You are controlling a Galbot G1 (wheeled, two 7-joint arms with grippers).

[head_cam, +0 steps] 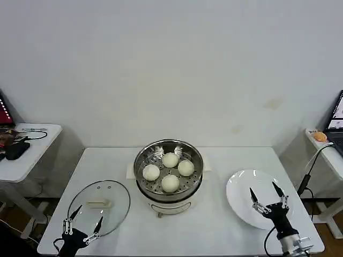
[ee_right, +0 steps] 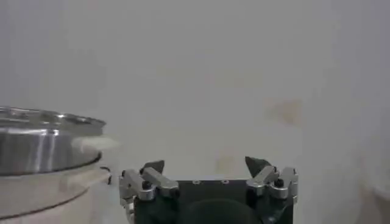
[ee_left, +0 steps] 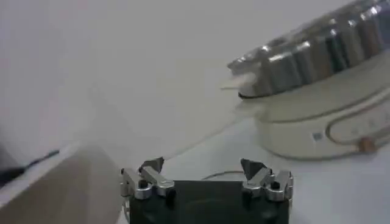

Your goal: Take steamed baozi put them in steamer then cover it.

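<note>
Head view: left pincer spread wide, empty, over the cover lying flat on the counter; right pincer wide, empty, above the plate; four steamed baozi in the steamer.
Left wrist view: steamer nearby.
Risk: the small handle could slip, tilting the glass onto the steamer rim.

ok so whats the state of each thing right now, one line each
steamed baozi: all four inside the steamer
steamer: uncovered, on its white pot base
cover: off, lying flat on the table left of the steamer
white plate: empty
left pincer: open, over the cover's near edge
right pincer: open, over the plate
</note>
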